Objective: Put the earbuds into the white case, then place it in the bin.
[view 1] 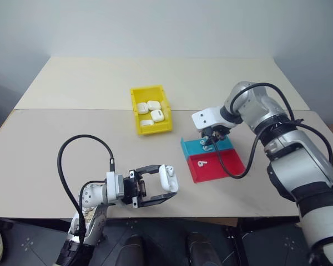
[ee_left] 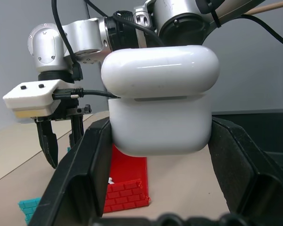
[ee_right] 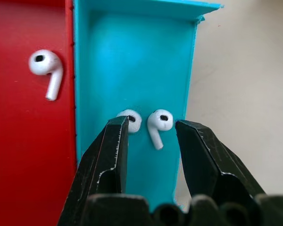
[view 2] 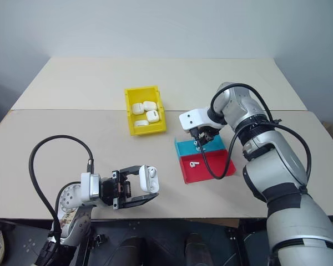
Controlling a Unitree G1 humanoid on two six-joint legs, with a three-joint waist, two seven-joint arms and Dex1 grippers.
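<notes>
Earbuds [ee_right: 158, 123] lie in the blue tray [ee_right: 137, 56], between the right hand's [ee_right: 151, 136] parted fingers; crowded together, one may slip. The left hand [view 1: 161, 188] clamps the white case [view 1: 167, 176] near the bench's front.

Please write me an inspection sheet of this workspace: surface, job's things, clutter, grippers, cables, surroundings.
Surface: beige table, two boards joined.
Job's things: white case held upright, lid raised; two earbuds in blue tray, one in red tray; yellow bin holds four cases.
Clutter: nothing seen.
Grippers: left gripper clamps the case; right gripper, jaws open, poised over the blue tray's earbuds.
Cables: black cable loops on both arms.
Surroundings: grey wall.
</notes>
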